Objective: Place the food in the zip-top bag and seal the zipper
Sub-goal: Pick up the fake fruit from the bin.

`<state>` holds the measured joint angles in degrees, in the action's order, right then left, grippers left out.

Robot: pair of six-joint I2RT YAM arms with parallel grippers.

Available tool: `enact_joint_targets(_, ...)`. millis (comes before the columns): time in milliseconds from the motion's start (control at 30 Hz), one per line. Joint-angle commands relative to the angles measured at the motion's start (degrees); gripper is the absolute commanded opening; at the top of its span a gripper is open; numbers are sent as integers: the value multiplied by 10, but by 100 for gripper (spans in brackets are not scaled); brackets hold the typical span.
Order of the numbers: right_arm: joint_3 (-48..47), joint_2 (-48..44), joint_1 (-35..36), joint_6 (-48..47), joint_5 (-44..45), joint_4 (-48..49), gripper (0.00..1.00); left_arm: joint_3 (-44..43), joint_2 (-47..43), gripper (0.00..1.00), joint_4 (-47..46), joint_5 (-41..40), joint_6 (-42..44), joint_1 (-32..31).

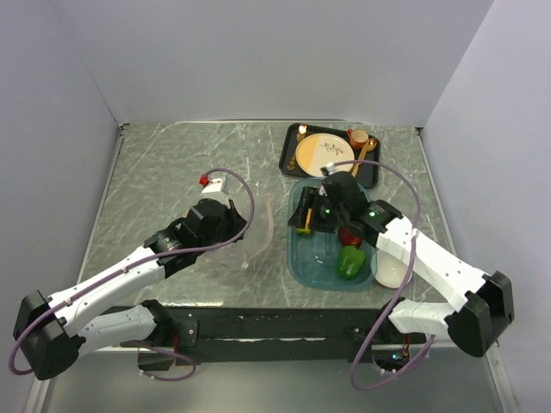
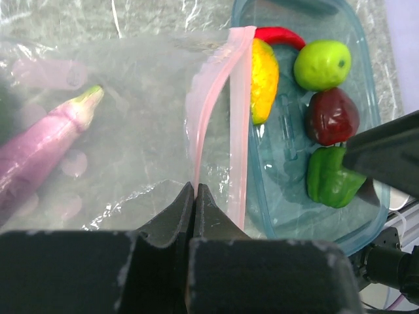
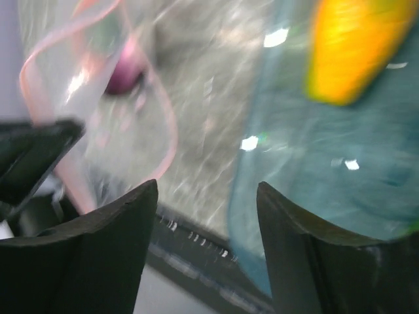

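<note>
The clear zip-top bag (image 1: pixel 250 234) lies left of the teal tray (image 1: pixel 320 274), its mouth standing open. My left gripper (image 2: pixel 195 188) is shut on the near lip of the pale pink zipper (image 2: pixel 200 124); it also shows in the top view (image 1: pixel 238 229). A purple eggplant (image 2: pixel 39 154) lies inside the bag. In the tray (image 2: pixel 281 216) are a yellow-orange piece (image 2: pixel 264 78), a red chili (image 2: pixel 281 34), a green round fruit (image 2: pixel 322 64), a dark red piece (image 2: pixel 334 116) and a green pepper (image 2: pixel 332 178). My right gripper (image 3: pixel 206 190) is open and empty, over the tray's left edge (image 1: pixel 306 222).
A black tray (image 1: pixel 294 165) with a tan plate (image 1: pixel 323 153) and gold cutlery stands behind the teal tray. A white bowl (image 1: pixel 392 274) sits at the teal tray's right front corner. The table's front edge is well away from both grippers.
</note>
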<state>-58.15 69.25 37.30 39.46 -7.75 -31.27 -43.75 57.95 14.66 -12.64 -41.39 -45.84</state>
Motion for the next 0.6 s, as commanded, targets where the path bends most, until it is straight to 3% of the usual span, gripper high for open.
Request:
enact_joint_targets(0,50,-25,-29,52,114,-6,73,-26,4,1,-9,2,-17,-2)
enact_joint_targets(267,123,-1,-123,55,34,42,74,-24,7,1,1,3,-26,-2)
enact_joint_targets(567,127,32,-127,38,42,66,75,-21,0,1,-7,-8,-25,-2)
